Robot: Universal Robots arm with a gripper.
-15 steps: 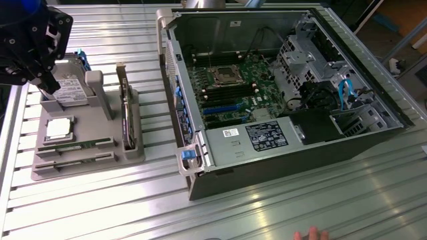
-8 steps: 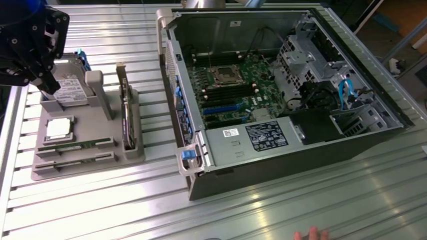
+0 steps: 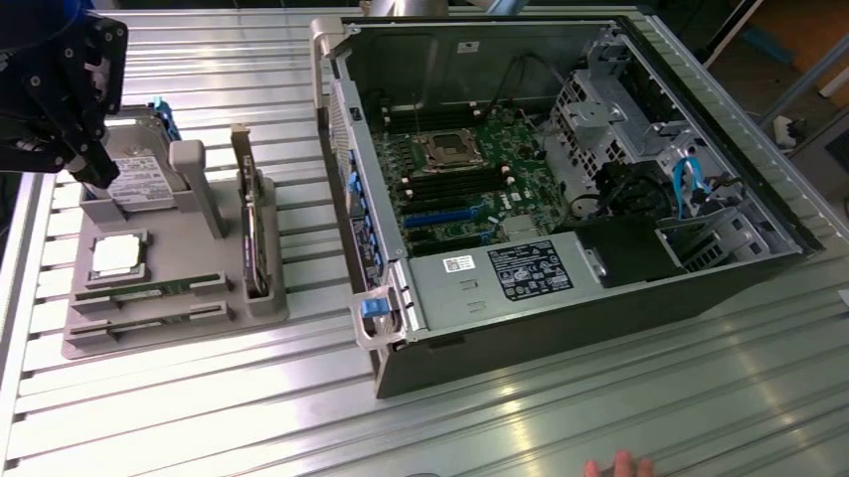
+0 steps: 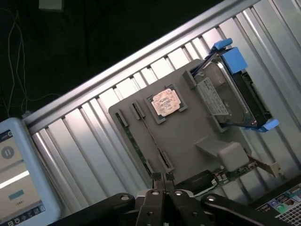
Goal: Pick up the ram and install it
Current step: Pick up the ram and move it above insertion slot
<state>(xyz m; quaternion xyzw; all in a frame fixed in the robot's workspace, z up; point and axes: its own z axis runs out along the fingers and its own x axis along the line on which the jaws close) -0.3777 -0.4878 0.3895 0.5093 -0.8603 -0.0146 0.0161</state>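
Green ram, lower left in exterior view, judged light, stiff, fragile; to be gripped by board edges. Claw pinched together, empty.

a grey tray holds a blue-railed hard drive, a processor chip and an expansion card.

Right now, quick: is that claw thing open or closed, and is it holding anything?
Gripper: closed, holding nothing, over the gray tray.
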